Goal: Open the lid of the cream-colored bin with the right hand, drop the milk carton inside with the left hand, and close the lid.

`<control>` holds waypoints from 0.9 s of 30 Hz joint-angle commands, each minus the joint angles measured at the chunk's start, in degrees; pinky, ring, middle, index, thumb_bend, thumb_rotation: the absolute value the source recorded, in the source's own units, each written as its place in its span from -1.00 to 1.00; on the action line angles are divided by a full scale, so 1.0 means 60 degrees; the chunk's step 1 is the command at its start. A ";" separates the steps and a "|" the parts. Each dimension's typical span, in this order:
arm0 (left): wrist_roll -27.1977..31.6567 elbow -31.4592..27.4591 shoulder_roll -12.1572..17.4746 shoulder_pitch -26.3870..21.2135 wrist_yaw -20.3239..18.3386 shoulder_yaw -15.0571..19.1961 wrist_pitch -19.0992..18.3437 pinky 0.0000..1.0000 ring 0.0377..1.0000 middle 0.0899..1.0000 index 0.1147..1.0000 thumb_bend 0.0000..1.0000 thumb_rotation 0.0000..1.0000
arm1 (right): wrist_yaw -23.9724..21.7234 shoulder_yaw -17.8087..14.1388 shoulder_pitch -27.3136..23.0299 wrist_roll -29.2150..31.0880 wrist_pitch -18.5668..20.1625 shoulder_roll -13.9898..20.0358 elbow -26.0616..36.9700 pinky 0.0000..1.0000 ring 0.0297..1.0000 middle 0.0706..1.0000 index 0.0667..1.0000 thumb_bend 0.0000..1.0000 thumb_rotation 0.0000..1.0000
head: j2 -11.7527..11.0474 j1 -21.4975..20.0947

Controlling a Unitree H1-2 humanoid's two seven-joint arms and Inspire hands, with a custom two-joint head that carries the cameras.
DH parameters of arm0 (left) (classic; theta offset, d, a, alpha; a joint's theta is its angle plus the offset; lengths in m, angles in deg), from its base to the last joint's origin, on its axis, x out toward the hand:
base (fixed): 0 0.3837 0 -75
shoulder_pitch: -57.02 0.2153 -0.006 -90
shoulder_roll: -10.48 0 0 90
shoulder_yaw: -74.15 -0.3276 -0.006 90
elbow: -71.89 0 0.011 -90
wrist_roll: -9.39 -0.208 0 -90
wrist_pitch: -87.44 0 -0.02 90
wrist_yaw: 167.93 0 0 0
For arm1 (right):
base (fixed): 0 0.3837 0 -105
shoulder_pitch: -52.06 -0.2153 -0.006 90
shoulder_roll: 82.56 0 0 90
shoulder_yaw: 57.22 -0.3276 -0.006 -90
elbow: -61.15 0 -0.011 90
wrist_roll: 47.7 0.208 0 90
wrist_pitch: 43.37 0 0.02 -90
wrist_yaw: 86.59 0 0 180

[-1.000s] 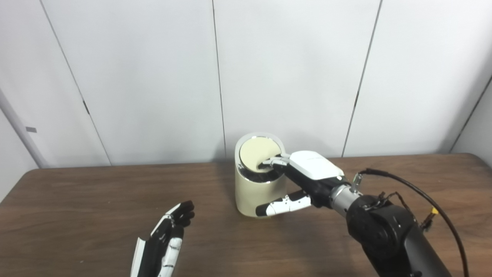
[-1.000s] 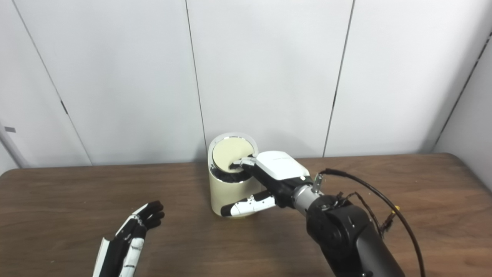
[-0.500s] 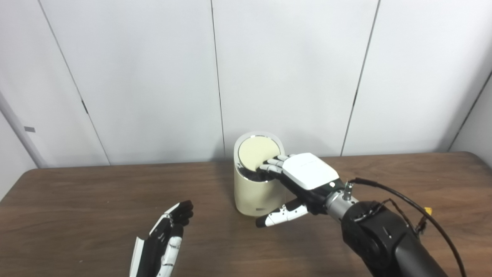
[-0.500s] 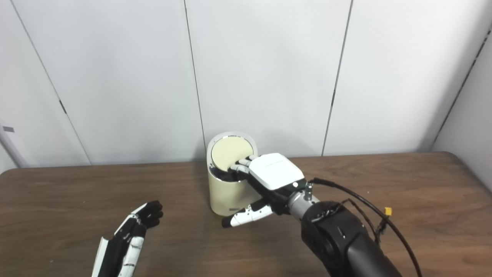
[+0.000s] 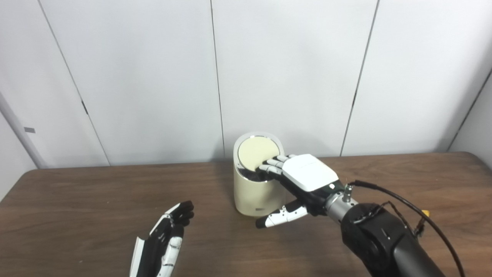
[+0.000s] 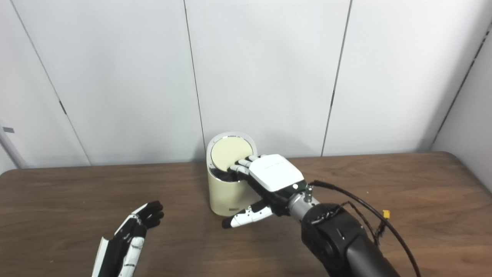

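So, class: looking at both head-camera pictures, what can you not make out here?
- Milk carton: in neither view; whether it lies inside the cream-colored bin cannot be told, since the lid and right hand cover the opening.
- Left hand: its wrist and arm are cut off by the bottom edge in both views.
- Small label low on the bin: too small to read.

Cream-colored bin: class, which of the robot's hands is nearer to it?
Right. The right hand has its fingers resting on the lid of the bin. The left hand is open, apart from the bin, low over the table.
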 commanded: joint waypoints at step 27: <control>0.0101 0.0130 0.0125 -0.0301 0.0088 0.0096 0.0321 0.59 0.59 0.61 0.64 -0.29 0.75 | 0.4830 -0.3340 0.1996 0.3640 -0.1720 -0.2166 0.1329 0.53 0.72 0.68 0.63 -0.22 0.57 | -0.0124 0.0030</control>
